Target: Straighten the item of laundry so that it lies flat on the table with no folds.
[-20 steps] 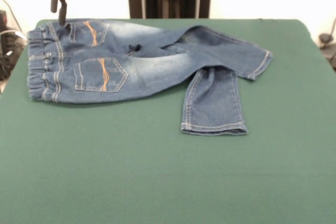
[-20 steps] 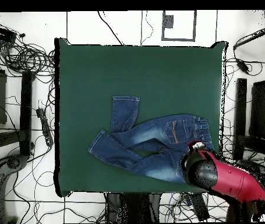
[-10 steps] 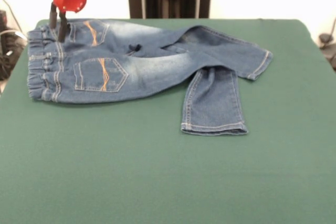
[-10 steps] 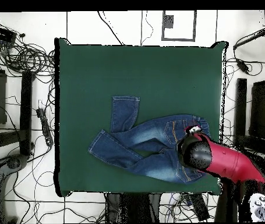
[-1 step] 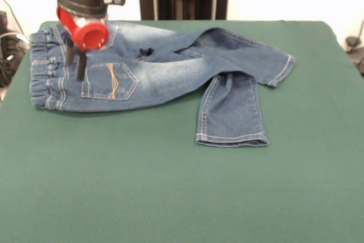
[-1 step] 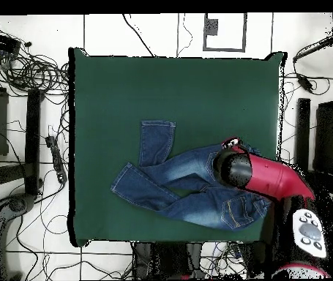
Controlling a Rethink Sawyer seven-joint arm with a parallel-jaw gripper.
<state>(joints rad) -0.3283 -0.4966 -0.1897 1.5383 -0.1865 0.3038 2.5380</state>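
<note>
- The gripper [image 5: 75, 65] has been moving from the far corner of the table [image 5: 170, 197], near the waistband end, toward the middle of the seat; it is now hanging over the nearer back pocket [image 5: 109, 81] of the jeans [image 5: 170, 66].
- Its two dark fingers [image 5: 81, 66] are standing a little apart, with nothing between them, just above the denim or touching it; I cannot tell which.
- The jeans themselves are lying as one second ago, so nothing is straightened yet.
- They are lying along the far edge, with the waistband [image 5: 42, 72] at the far corner beside the gripper.
- One leg is reaching along the far edge, and the other leg [image 5: 230, 112] is bending toward the near edge.
- The whole near half of the table is giving free room, so I judge the bent leg can be pulled out there.
</note>
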